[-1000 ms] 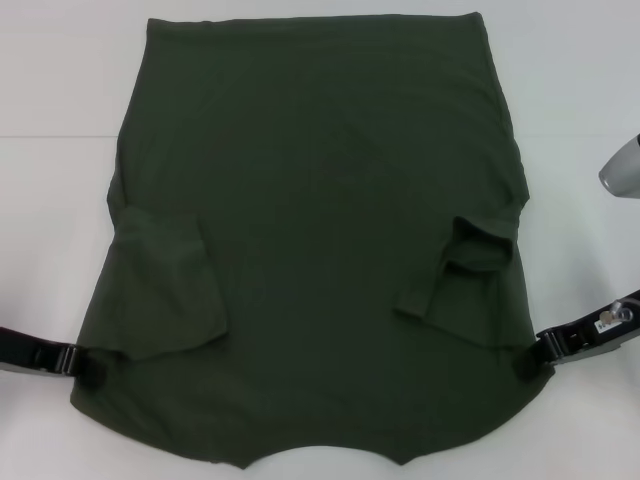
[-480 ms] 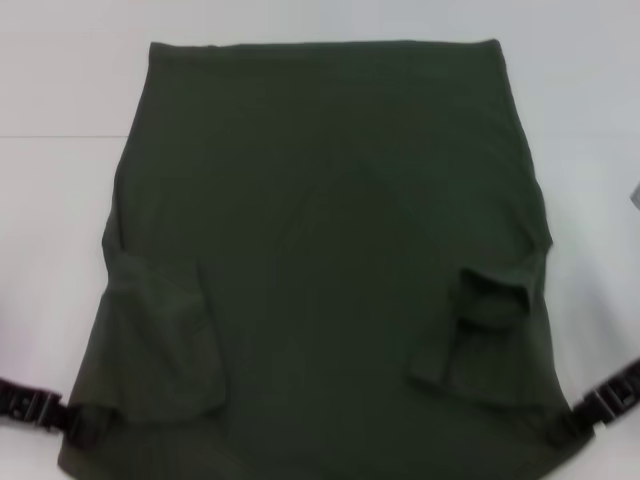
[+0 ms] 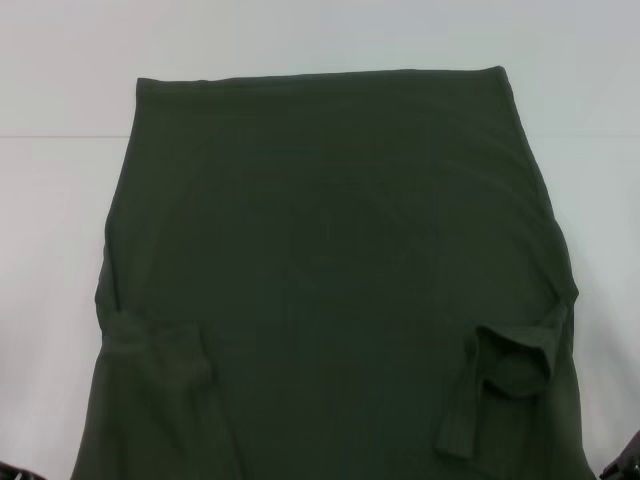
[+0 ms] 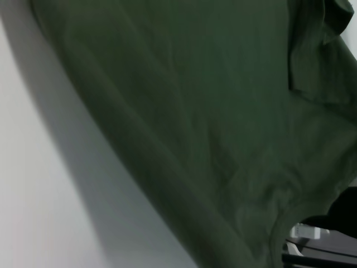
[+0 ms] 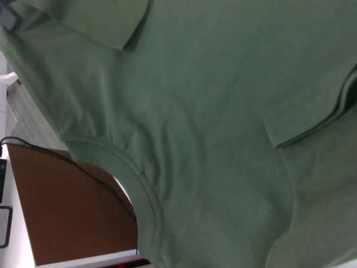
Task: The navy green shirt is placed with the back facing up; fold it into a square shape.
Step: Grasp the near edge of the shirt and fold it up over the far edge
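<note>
My left gripper (image 3: 12,471) and my right gripper (image 3: 625,466) show only as dark slivers at the two bottom corners of the head view, one at each side of the shirt (image 3: 330,290). I cannot tell from any view how far either one is open or whether it has hold of the cloth.

The shirt's near end runs off the bottom edge of the head view between those two corners. Just above that, the left sleeve (image 3: 150,355) lies folded inward, flat on the body of the shirt, and the right sleeve (image 3: 505,375) is folded inward too, but bunched and rumpled, with a strip of it hanging toward me. Past the sleeves the cloth stretches away smooth and plain, narrowing to a straight far edge that lies on the white table (image 3: 60,200).

In my left wrist view the cloth fills most of the frame and throws a shadow on the white surface beside it. In my right wrist view a curved hem sits off the table's edge, over a brown surface (image 5: 72,212).
</note>
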Controlling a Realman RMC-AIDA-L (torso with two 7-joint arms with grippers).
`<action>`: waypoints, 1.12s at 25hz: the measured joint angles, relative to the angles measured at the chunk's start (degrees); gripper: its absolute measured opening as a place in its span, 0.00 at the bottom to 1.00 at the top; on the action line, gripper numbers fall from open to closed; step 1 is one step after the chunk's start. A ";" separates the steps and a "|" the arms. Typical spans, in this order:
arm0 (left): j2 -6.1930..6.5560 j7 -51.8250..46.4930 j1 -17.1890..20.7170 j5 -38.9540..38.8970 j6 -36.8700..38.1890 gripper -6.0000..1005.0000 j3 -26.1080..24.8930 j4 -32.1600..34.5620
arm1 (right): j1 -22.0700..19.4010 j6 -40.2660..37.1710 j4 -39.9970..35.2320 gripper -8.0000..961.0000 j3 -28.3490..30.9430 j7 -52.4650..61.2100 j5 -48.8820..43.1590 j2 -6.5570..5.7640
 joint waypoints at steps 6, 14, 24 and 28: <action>-0.14 0.51 0.17 0.47 0.05 0.08 0.15 -1.68 | -0.78 -0.10 0.19 0.07 -1.37 -0.66 -0.03 0.67; -0.01 0.91 0.31 0.38 -1.10 0.08 -3.84 -1.35 | -1.25 -0.37 0.75 0.07 -0.19 -1.44 0.95 0.76; 0.11 3.19 0.36 -5.30 -1.18 0.09 -21.58 -1.67 | -1.61 1.48 3.27 0.07 13.49 -1.60 10.40 -2.54; -0.41 3.00 0.42 -9.62 -4.49 0.09 -26.27 -2.12 | -2.10 5.33 3.46 0.07 17.85 -1.87 15.14 -3.40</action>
